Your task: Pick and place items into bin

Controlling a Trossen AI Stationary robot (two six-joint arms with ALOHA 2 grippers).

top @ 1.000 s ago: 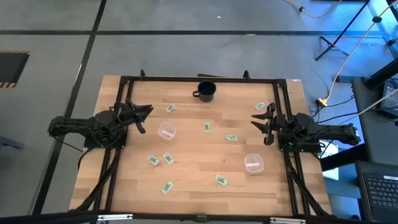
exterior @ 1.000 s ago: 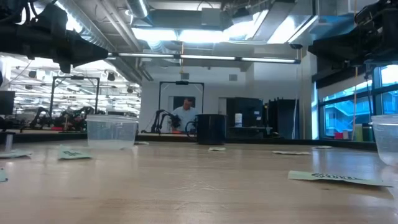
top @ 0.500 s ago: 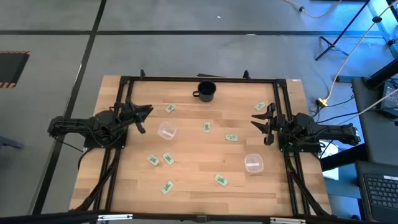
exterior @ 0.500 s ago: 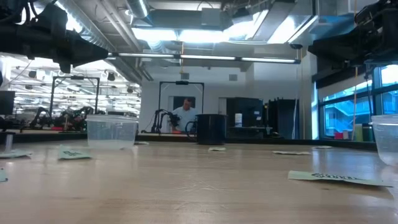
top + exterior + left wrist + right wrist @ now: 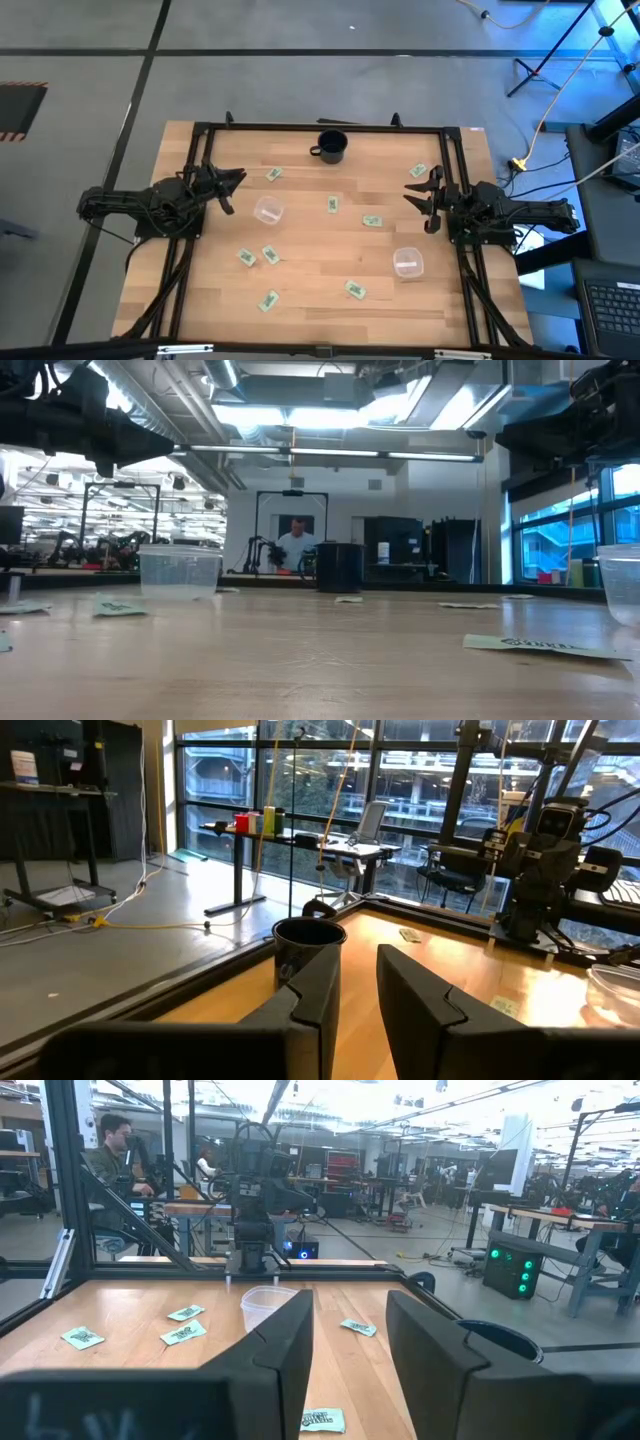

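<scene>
Eight packets (image 5: 333,205) lie scattered on the surface (image 5: 310,300), all nearer us than the black mug (image 5: 331,147). We see the left gripper (image 5: 228,190) and right gripper (image 5: 421,199) parted and empty, either side of it.

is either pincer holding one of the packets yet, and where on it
No. The left pincer and right pincer both hang open and empty at the table's sides; the gaps between their fingers show nothing. The packets lie flat on the table.
</scene>
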